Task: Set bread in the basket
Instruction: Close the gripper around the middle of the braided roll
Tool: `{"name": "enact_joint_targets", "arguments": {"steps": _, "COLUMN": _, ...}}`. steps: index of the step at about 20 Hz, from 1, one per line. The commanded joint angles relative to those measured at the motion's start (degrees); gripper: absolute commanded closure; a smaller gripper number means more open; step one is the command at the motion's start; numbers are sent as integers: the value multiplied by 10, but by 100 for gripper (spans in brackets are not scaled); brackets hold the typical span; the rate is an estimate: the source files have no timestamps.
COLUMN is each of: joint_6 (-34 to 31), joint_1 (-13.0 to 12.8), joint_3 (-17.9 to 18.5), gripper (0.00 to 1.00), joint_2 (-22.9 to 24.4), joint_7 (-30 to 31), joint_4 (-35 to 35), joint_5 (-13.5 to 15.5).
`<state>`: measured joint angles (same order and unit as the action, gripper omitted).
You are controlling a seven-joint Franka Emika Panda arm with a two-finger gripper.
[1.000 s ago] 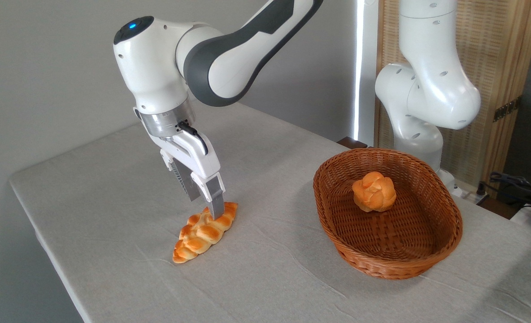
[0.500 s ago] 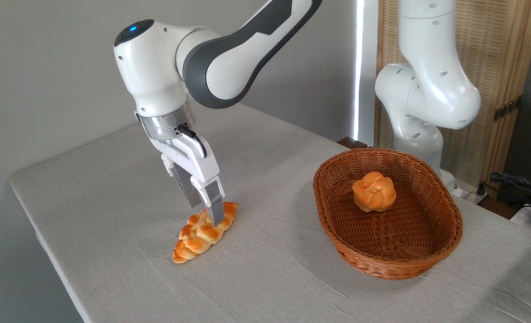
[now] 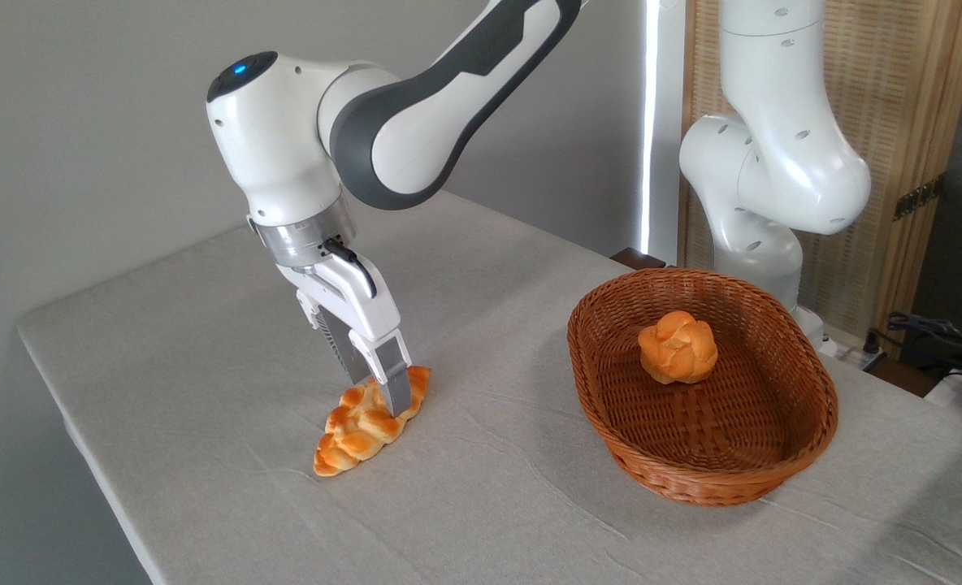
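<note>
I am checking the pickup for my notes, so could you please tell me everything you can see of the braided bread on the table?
The bread is a long braided loaf, glossy golden-orange with paler creases, tapering to pointed ends. It lies flat on the grey tablecloth, running diagonally from near left to far right, well left of the basket and apart from it. The hand has its fingers down at the loaf's far half; one finger stands in front of it, but they are open and not gripping it.
</note>
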<state>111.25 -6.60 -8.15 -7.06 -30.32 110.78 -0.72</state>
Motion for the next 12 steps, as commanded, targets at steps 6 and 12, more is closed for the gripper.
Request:
{"name": "enact_joint_targets", "arguments": {"steps": 6, "joint_6": 28, "joint_1": -1, "joint_3": 2, "gripper": 12, "joint_2": -5, "joint_7": 4, "joint_4": 15, "joint_5": -7}}
{"name": "enact_joint_targets", "arguments": {"steps": 12, "joint_6": 42, "joint_1": -1, "joint_3": 2, "gripper": 69, "joint_2": -8, "joint_7": 0, "joint_4": 15, "joint_5": -9}}
